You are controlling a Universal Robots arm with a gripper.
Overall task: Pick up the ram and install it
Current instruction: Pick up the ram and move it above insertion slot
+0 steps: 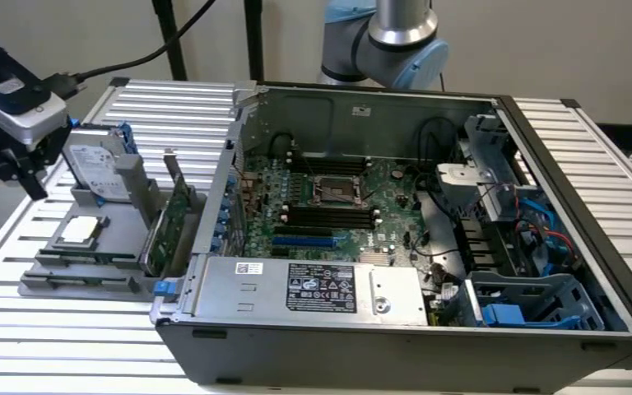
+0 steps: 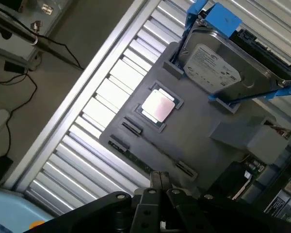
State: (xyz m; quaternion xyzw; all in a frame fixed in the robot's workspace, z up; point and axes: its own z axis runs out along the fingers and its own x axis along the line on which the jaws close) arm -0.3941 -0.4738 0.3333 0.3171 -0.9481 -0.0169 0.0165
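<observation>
Bright, even light; glare whitens the table slats (image 2: 104,104); shadows soft.

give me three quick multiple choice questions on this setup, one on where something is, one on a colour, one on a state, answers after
1. In the exterior view, where is the grey fixture?
a. at the exterior view's left of the computer case
b. at the exterior view's right of it
c. inside it

2. What colour are the rails on the hard drive?
a. red
b. blue
c. yellow

3. What state is the ram in?
a. lying in the fixture
b. seated in a motherboard slot
c. lifted clear of the table

Answers:
1 a, the fixture stands on the slatted table beside the case's left wall.
2 b, blue rails frame the drive.
3 a, the thin green stick lies along the fixture's edge, with the end effector hovering near it.
</observation>
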